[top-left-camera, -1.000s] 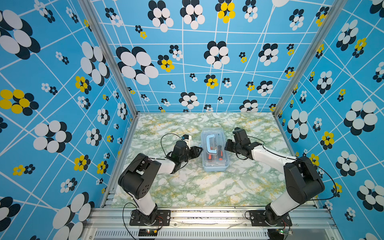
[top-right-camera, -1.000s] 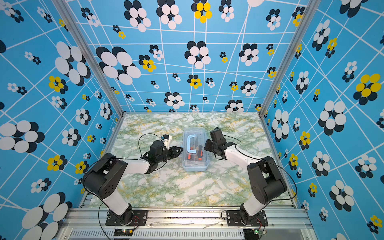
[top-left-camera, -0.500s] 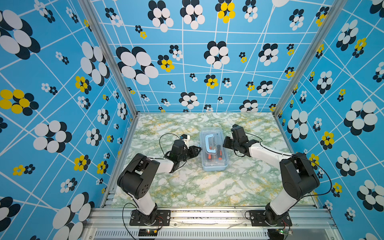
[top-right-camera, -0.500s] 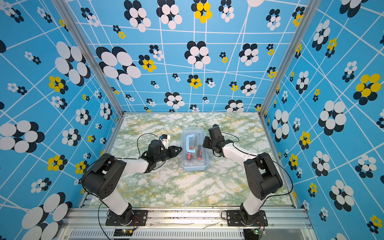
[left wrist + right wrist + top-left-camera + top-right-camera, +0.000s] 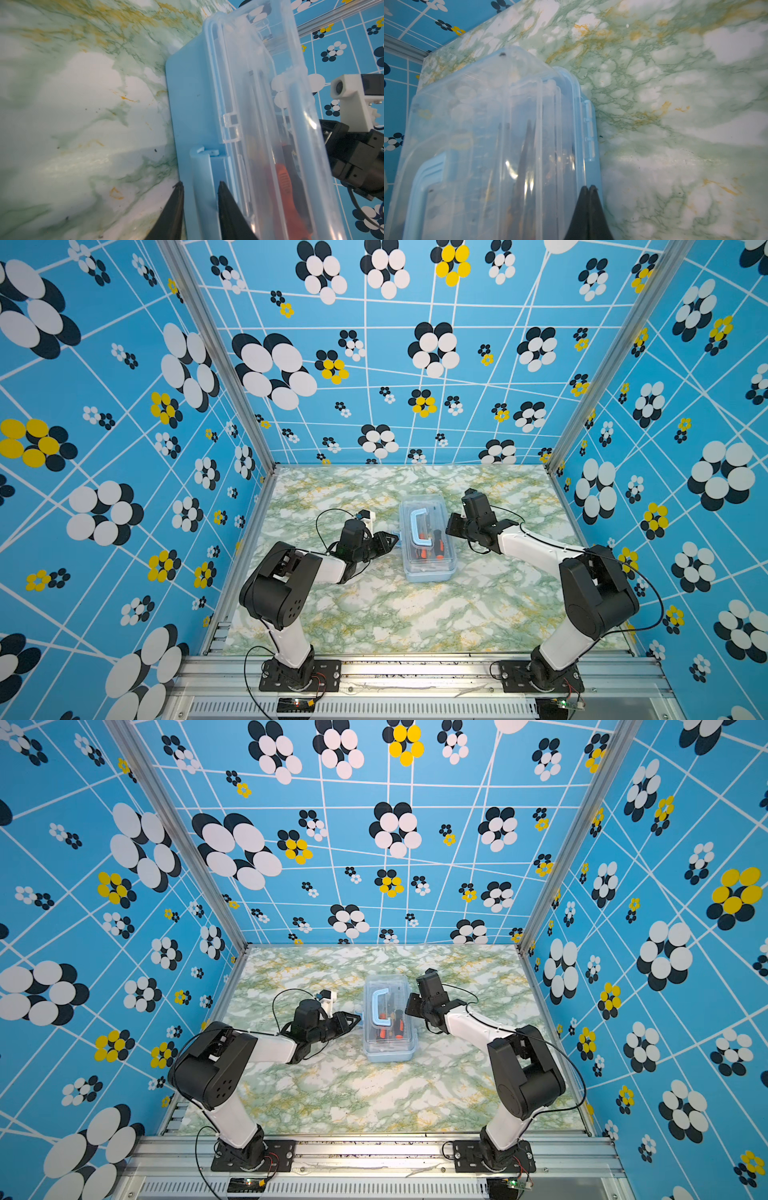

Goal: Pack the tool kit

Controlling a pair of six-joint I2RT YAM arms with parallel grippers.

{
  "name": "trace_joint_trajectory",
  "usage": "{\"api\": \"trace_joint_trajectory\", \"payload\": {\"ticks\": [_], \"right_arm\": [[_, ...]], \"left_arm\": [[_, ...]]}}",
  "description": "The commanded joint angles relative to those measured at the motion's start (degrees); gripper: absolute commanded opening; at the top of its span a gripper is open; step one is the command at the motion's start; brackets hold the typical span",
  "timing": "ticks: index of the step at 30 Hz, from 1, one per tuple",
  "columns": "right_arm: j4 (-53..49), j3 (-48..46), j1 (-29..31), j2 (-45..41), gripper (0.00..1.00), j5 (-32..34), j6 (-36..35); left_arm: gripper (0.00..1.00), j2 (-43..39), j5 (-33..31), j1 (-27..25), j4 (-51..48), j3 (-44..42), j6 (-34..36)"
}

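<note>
Left jaws are narrowing around the box's (image 5: 432,568) side latch (image 5: 202,176); whether they are gripping yet, I cannot tell. Right jaws are staying clenched against the lid (image 5: 477,114) rim. Box is sitting mid-bench (image 5: 374,614), so I'm nearly latching.

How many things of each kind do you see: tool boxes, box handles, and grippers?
Tool box: 1
Blue handle: 1
Grippers: 2 (left gripper, right gripper)
Total: 4
Tools inside the box: too unclear to count.
</note>
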Motion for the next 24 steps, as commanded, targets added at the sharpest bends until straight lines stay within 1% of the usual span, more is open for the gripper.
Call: {"api": "trace_joint_trajectory", "payload": {"ticks": [1,5,7,16,24], "right_arm": [[-3.03,-0.15,1.54,3.05,0.00,-2.64,-0.49],[-2.78,-0.17,1.51,3.23,0.00,-2.95,-0.24],[-2.82,-0.18,1.56,3.31,0.00,-3.12,-0.15],[-2.77,-0.13,1.57,3.14,0.00,-3.54,-0.05],[-2.60,0.07,1.55,3.53,0.00,-3.63,0.12]], "left_arm": [[0.24,1.27,1.71,0.27,1.13,1.02,-0.66],[0.18,0.43,1.21,0.38,1.26,0.76,-0.51],[0.16,-0.49,0.77,0.38,1.21,0.51,-0.33],[0.16,-5.37,0.72,0.32,-3.97,2.05,1.76],[0.17,-7.63,0.73,-0.26,-5.97,2.82,2.04]]}}
